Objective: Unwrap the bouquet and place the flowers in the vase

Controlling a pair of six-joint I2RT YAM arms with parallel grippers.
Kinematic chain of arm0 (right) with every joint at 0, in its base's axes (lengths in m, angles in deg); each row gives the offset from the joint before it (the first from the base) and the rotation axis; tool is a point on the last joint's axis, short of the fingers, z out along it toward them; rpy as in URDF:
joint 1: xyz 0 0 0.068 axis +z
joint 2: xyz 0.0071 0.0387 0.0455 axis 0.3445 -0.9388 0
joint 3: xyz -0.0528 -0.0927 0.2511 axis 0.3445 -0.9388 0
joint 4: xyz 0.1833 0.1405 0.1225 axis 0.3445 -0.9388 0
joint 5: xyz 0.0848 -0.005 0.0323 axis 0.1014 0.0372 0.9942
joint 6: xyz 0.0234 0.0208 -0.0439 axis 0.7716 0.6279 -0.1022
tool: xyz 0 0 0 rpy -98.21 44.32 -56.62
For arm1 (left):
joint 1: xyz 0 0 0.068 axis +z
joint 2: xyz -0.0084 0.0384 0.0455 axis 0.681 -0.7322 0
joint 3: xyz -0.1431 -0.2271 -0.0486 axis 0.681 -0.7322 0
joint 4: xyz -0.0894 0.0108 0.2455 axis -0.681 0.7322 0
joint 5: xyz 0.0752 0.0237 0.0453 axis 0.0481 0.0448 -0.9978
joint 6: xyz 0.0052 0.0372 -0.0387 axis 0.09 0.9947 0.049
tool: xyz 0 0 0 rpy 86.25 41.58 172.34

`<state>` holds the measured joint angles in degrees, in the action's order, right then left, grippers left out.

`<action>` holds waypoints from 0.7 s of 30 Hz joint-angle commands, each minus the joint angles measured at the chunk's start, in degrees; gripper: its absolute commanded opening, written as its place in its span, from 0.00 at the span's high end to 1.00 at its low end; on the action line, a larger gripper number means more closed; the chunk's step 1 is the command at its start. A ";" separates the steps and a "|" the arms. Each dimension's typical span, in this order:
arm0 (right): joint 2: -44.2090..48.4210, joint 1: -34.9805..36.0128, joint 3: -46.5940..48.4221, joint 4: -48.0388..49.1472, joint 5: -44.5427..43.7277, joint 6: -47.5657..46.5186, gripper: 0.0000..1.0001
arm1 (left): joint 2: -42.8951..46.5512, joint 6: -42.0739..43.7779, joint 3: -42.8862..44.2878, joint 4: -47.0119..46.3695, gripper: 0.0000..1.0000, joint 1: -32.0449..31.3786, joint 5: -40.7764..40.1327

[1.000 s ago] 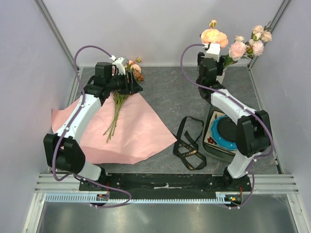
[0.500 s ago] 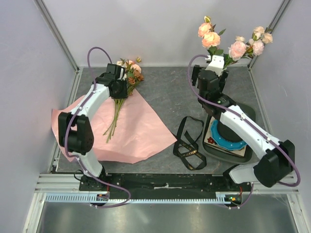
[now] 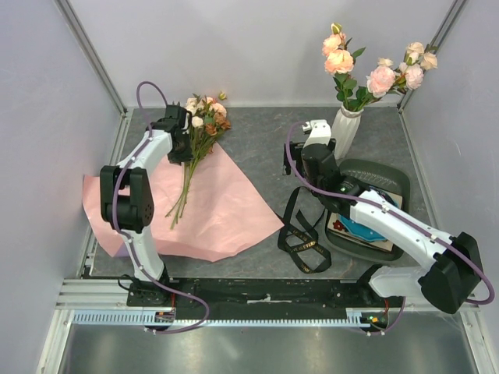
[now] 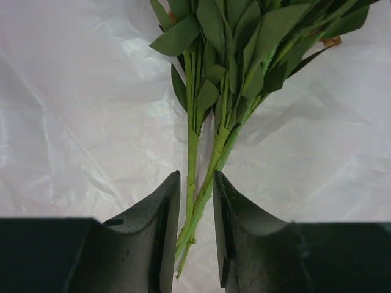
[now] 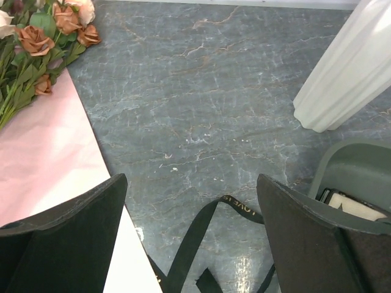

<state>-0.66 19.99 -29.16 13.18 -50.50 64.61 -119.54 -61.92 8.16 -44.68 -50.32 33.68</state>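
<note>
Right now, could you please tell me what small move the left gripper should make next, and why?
Probably close the left gripper fully on the stems. In the left wrist view they lie between its fingers on the paper, with a slim gap beside them, so the grip looks unfinished. Some flowers already stand in the vase, so these seem next.

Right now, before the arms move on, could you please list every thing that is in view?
flowers in vase: several, pink and peach, back right
flowers on paper: one bunch, pink, cream, brown, back left
vase: one, white, back right
paper: one sheet, pink, left
ribbon: one, black, centre
dish: one, blue, on dark tray, right
left gripper: one, black, fingers either side of the stems
right gripper: one, black, open, near vase
</note>
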 commanded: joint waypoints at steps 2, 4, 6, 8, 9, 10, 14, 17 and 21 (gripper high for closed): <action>2.11 0.29 -0.08 1.02 3.05 0.98 0.06 | -3.83 0.94 3.26 0.82 0.62 0.72 0.69; 2.46 0.38 0.01 1.46 3.84 1.24 0.06 | -6.02 1.03 4.22 1.17 0.62 0.81 0.17; 2.55 0.47 -0.08 1.72 4.37 1.24 0.06 | -7.17 1.12 4.67 1.44 0.63 0.98 -0.10; 2.37 0.55 0.01 1.73 4.81 1.42 0.06 | -8.66 1.12 5.02 1.52 0.66 1.25 -0.10; 2.29 0.55 0.01 1.72 4.98 1.59 0.06 | -8.93 1.20 5.19 1.70 0.67 1.25 -0.10; 2.28 0.55 -0.08 1.72 5.16 1.60 0.06 | -9.29 1.12 5.28 1.70 0.68 1.25 0.08; 2.20 0.73 -0.34 1.55 5.51 1.95 0.07 | -9.90 1.12 5.46 1.79 0.74 1.25 0.78; 2.11 0.90 -0.08 1.29 5.78 2.03 0.07 | -9.64 1.20 5.64 1.97 0.80 1.25 1.04; 2.02 1.17 0.36 1.02 6.30 2.39 0.07 | -9.29 1.20 5.98 2.49 0.90 1.33 1.31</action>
<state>0.41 20.64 -29.36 12.92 -45.38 65.88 -129.51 -61.90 11.48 -42.64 -49.36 34.55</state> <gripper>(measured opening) 0.934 0.151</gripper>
